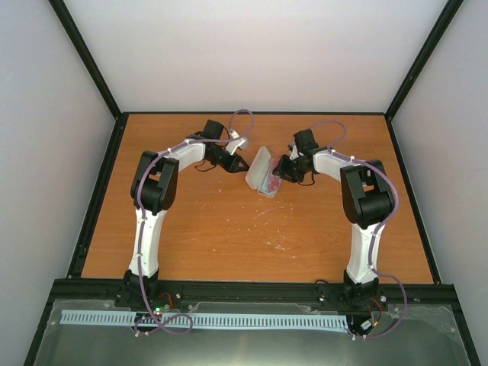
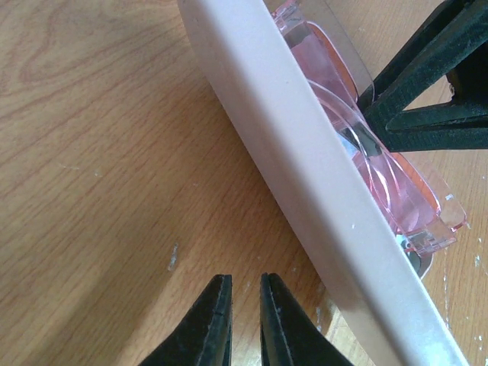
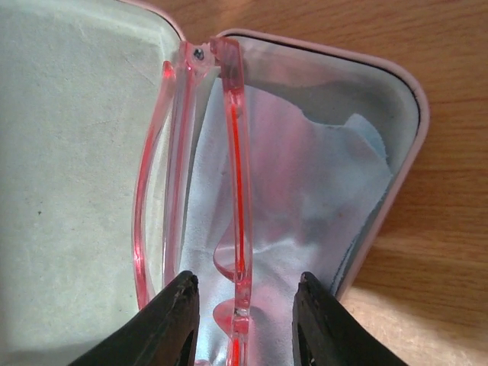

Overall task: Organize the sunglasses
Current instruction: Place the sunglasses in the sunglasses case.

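At the far middle of the table (image 1: pixel 191 236), I am logging: one pink case (image 3: pixel 69 152), lying open; sunglasses (image 3: pixel 238 175), folded, lying inside it on a light blue cloth (image 3: pixel 305 198). Right gripper (image 3: pixel 244 316): hanging released, fingers straddling the frame. Left gripper (image 2: pixel 245 320): hovering beside the case's outer wall, nearly clenched, grasping nothing.

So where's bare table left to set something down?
Bare table in front, between the left arm and right arm, down to the near edge. Crowded at the back middle: open case with the sunglasses, both arms reaching in.
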Robot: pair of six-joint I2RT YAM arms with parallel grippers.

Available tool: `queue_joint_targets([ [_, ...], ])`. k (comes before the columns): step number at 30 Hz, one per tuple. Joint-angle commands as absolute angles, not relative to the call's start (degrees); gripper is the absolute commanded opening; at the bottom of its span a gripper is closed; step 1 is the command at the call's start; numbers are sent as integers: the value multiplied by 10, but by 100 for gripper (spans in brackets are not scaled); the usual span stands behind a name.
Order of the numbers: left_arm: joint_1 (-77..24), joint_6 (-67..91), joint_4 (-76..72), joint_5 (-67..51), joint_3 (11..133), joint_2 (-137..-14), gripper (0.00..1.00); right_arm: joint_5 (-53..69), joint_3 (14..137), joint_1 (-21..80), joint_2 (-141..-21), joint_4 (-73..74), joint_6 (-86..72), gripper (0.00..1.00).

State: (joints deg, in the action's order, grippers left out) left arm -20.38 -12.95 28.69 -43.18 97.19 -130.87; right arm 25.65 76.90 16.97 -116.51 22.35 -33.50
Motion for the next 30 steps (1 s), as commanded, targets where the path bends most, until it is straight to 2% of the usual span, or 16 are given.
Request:
queue_joint_targets([
  [1, -206, -123, 279, -445, 986, -1305, 14, 242, 769, 166, -1146, 255, -326, 35],
  [8, -206, -124, 278, -444, 984, -1305, 14, 222, 752, 164, -1114, 252, -327, 36],
  [10, -206, -124, 278, -444, 984, -1304, 14, 218, 750, 162, -1108, 252, -327, 30],
  [12, -206, -123, 277, -444, 985, -1304, 14, 219, 749, 162, -1106, 251, -328, 20],
  [16, -208, -122, 276, -445, 985, -1305, 14, 227, 745, 161, -1110, 251, -330, 17],
  [19, -212, -122, 276, -444, 985, -1305, 14, 235, 740, 161, -1116, 247, -333, 11],
  [30, -217, -122, 276, -444, 986, -1304, 14, 262, 738, 172, -1151, 222, -348, 9],
])
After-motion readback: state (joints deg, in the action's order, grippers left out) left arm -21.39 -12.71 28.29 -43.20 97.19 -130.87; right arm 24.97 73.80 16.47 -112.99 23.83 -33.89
